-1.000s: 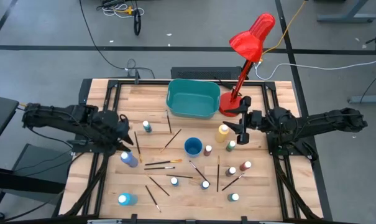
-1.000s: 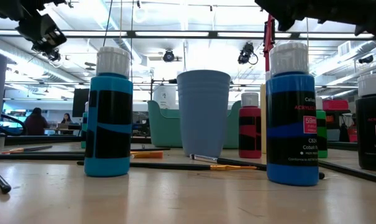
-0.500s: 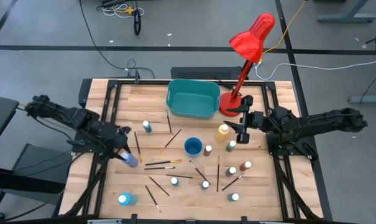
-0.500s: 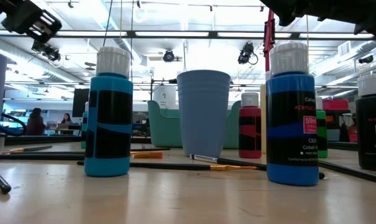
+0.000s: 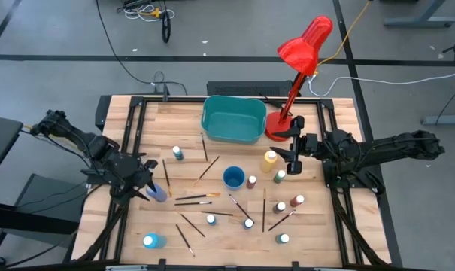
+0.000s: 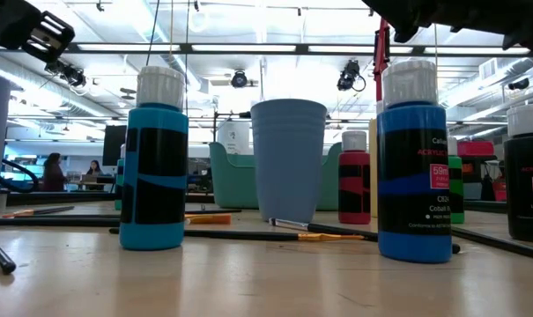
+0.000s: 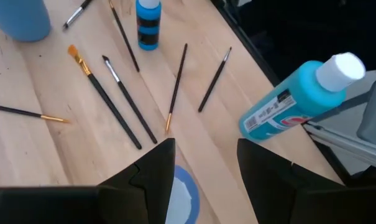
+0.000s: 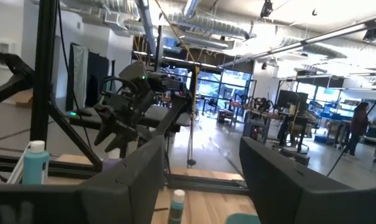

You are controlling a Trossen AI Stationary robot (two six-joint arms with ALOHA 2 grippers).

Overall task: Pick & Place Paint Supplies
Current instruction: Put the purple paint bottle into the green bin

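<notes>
Left claw hangs open right over the lavender bottle, around 9 o'clock on the table. Probably light, stiff, slick plastic, so I'd pinch the body below the cap. Right claw waits open near 2 o'clock.

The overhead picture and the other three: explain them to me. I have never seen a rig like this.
Two dark robot arms work at a wooden table. One picture looks straight down on it, one looks level across the tabletop, and two come from cameras on the arms' wrists.

On the table lie small paint bottles, thin brushes, a blue cup, a teal tub and a red lamp.

The left gripper hovers by a pale blue container, its fingers apart. The right gripper waits near the lamp's base, open too. Neither holds anything.
</notes>
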